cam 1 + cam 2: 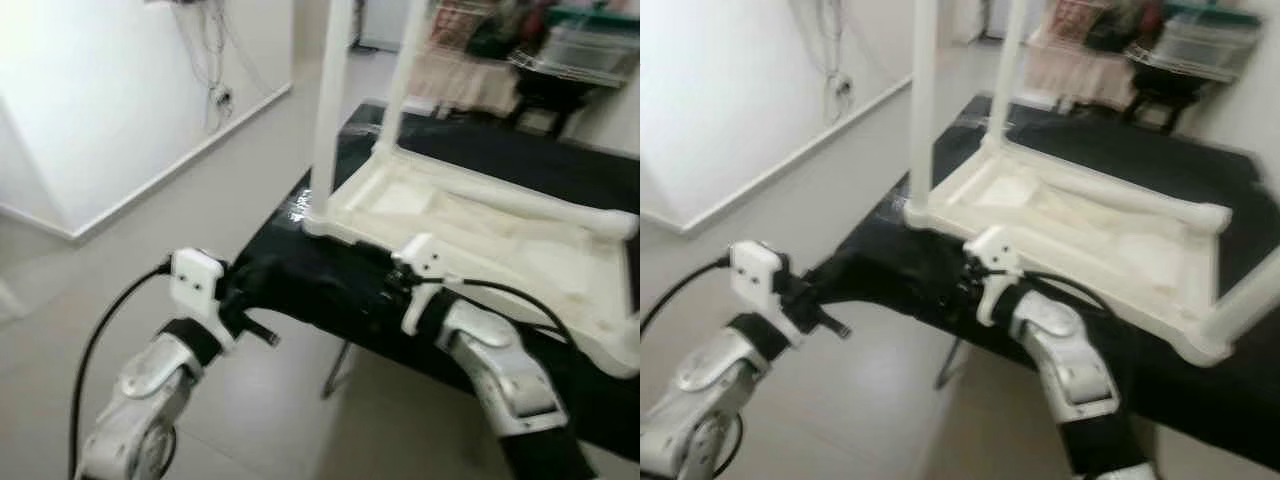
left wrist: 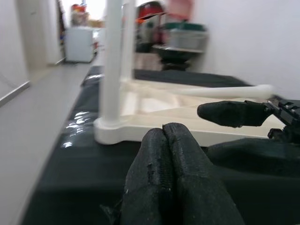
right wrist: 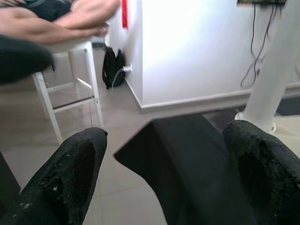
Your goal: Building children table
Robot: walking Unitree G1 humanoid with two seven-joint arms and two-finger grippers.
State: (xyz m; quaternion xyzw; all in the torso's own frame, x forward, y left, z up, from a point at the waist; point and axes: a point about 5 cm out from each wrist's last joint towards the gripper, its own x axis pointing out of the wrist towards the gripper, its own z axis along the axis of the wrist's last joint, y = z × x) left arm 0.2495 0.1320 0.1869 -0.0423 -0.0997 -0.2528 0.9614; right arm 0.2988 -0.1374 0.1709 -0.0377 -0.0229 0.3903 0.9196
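Observation:
The white children's table lies upside down on a black-covered table. Two white legs stand upright at its left corners. Another leg lies across the far side. My left gripper is shut with nothing in it, low at the black table's near left corner, pointing at the closest upright leg. My right gripper is open and empty, just in front of the white table's near edge, its fingers spread wide over the black cloth.
The black table's near corner hangs over pale floor tiles. A white wall with cables runs along the left. Plastic tubs on a black stand are at the back right. A person's feet rest on a white stool.

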